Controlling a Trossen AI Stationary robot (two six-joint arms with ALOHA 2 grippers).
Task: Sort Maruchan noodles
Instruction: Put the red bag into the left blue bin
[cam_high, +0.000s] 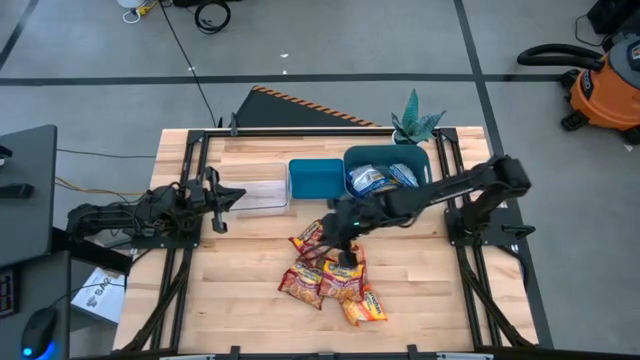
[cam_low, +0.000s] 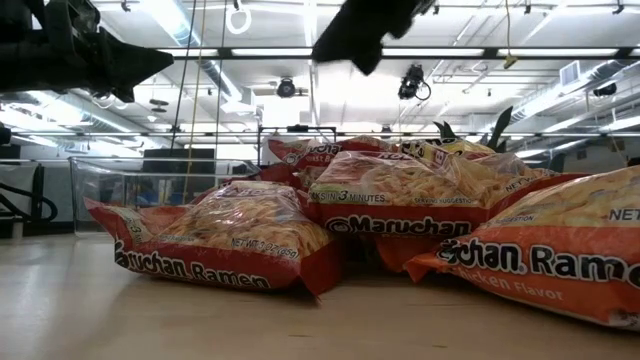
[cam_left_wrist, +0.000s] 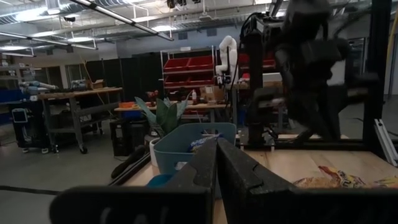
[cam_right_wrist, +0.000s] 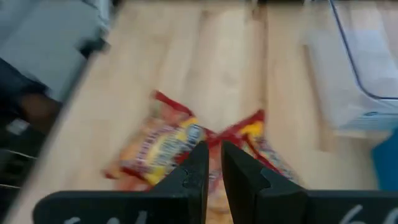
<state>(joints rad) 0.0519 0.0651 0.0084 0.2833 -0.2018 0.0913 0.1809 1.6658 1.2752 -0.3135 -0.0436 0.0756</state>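
Observation:
Several red-orange and orange-yellow Maruchan packets (cam_high: 335, 275) lie in a loose overlapping pile on the wooden table, at its near middle; they fill the low view (cam_low: 380, 210). Blue-silver packets (cam_high: 380, 180) lie inside the teal bin (cam_high: 388, 152). My right gripper (cam_high: 346, 250) hangs over the far part of the pile, raised above it (cam_low: 362, 60). It is shut but for a thin slit (cam_right_wrist: 213, 152), with nothing in it. Packet ends (cam_right_wrist: 161, 143) show below it. My left gripper (cam_high: 235, 197) waits shut (cam_left_wrist: 216, 155) at the table's left, beside the clear bin.
A blue bin (cam_high: 316, 180) stands left of the teal one at the far middle, and a clear bin (cam_high: 262, 195) left of that. A small plant (cam_high: 415, 125) sits at the far edge. Bare wood (cam_high: 230, 290) lies near and left of the pile.

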